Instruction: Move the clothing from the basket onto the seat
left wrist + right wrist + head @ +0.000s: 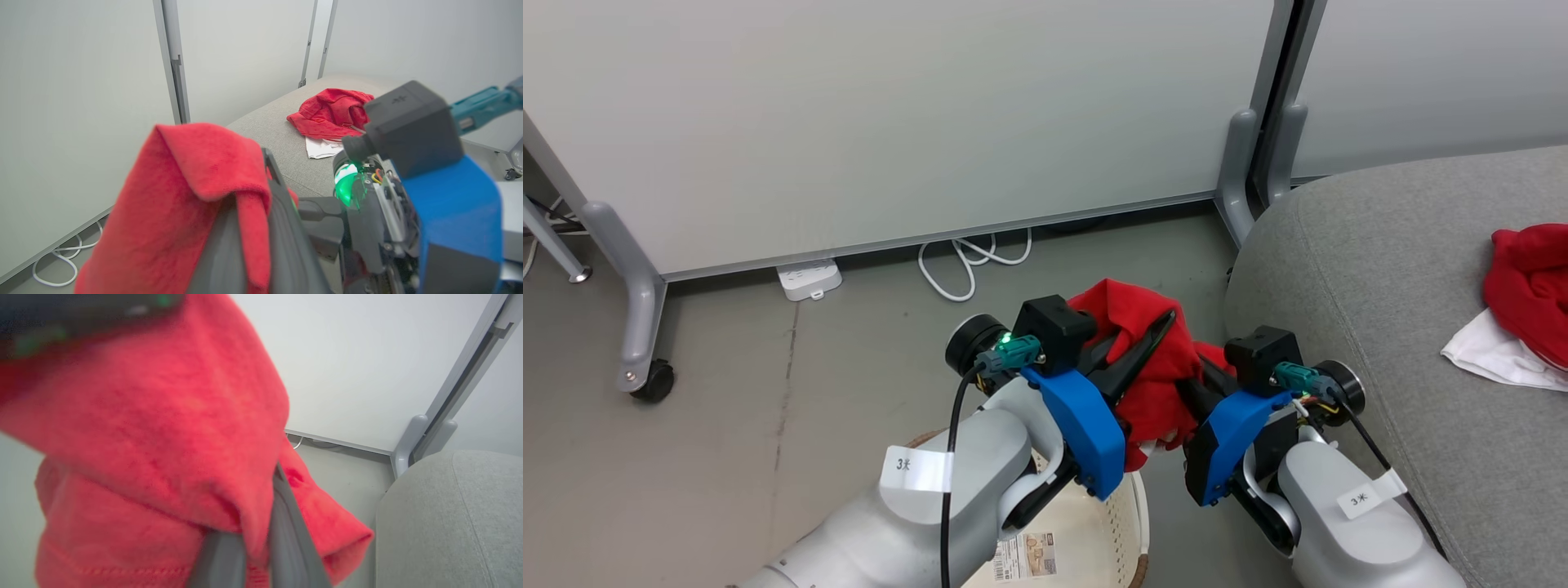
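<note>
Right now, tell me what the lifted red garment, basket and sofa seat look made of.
The red garment: probably fleece-like knit, matte, fuzzy nap, limp folds. The basket: likely moulded plastic, smooth cream wall with punched holes. The sofa seat: woven grey upholstery fabric, matte, heathered texture, stitched seam.

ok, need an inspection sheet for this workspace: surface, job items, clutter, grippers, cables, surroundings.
surface: grey seat, one garment lying on it.
job's things: red-and-white garment on the seat; plain red garment held in the air above the basket; a label sticker shows on the basket's bottom.
clutter: white power strip on the floor.
grippers: left gripper and right gripper both shut on the plain red garment.
cables: white cable looped on the floor near the power strip; black cable along the left forearm.
surroundings: white partition panels on wheeled feet; grey floor.
</note>
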You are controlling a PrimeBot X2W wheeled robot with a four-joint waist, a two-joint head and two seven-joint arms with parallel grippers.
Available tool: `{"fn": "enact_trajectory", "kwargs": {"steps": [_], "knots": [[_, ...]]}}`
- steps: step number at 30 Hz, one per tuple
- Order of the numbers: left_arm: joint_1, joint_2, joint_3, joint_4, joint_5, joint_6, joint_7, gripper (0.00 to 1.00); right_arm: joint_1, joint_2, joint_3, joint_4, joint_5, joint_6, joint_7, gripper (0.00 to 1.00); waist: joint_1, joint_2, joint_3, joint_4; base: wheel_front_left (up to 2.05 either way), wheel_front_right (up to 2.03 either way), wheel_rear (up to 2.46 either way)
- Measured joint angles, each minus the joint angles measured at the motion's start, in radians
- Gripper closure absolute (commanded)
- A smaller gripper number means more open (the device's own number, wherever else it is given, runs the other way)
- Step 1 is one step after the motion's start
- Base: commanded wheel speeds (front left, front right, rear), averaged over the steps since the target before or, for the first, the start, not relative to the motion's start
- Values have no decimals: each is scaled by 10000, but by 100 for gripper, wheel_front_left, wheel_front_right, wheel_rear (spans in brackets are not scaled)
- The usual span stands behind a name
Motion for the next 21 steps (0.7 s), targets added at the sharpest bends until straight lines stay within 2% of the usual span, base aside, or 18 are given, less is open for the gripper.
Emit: {"fn": "enact_trajectory", "kwargs": {"steps": [21], "knots": [[113,125,194,44,-12,0,4,100,-243,-27,558,846,953,0,-562,100,0,0,-222,-304,0,0,0]]}}
